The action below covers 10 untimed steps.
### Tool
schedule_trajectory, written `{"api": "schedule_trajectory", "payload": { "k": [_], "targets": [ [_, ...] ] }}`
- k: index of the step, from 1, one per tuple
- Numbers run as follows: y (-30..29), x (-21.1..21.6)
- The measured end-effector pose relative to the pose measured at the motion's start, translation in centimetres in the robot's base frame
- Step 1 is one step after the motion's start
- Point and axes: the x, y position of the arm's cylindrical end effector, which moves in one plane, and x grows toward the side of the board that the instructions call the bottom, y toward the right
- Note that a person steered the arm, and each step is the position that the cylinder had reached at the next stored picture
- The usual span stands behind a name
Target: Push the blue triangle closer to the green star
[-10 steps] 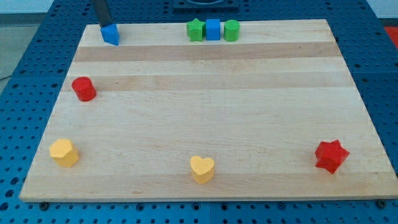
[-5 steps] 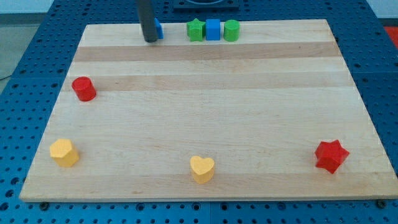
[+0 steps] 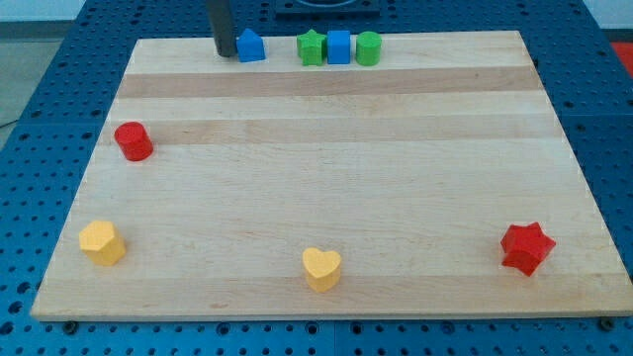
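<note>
A pale wooden surface (image 3: 326, 178) fills most of the view, resting on a blue perforated base (image 3: 30, 148).

Nearest the view's bottom sit 3 blocks, well apart: a yellow block (image 3: 102, 242) of rounded, unclear shape at the left, a yellow heart (image 3: 321, 268) near the centre, and a red star (image 3: 526, 247) at the right.

Farther up, close to the left edge, stands a red cylinder (image 3: 133, 141), alone.

Along the view's top edge is a row of 3 blocks packed tightly together (they appear to touch): the green star (image 3: 312, 47) on the left, a blue cube (image 3: 339, 46) in the middle, and a green block (image 3: 368, 47) of rounded shape on the right.

To the left of that row, near the green star but with a clear gap of bare wood between them, sits the blue triangle (image 3: 251, 45).

The end effector is a plain dark rod with nothing that opens, closes or grips. My tip (image 3: 226, 54) rests on the surface just beside the blue triangle's left side; whether it touches cannot be told.
</note>
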Motion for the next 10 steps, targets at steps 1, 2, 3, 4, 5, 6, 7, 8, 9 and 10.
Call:
{"api": "schedule_trajectory", "payload": {
  "k": [1,2,3,4,5,6,7,8,9,10],
  "targets": [
    [1.2,0.0],
    [0.0,0.0],
    [0.8,0.0],
    [3.0,0.0],
    [2.4,0.0],
    [-2.0,-1.1],
    [-1.1,-2.5],
    [1.9,-2.9],
    [5.5,-2.9],
    [4.7,-2.9]
  ]
}}
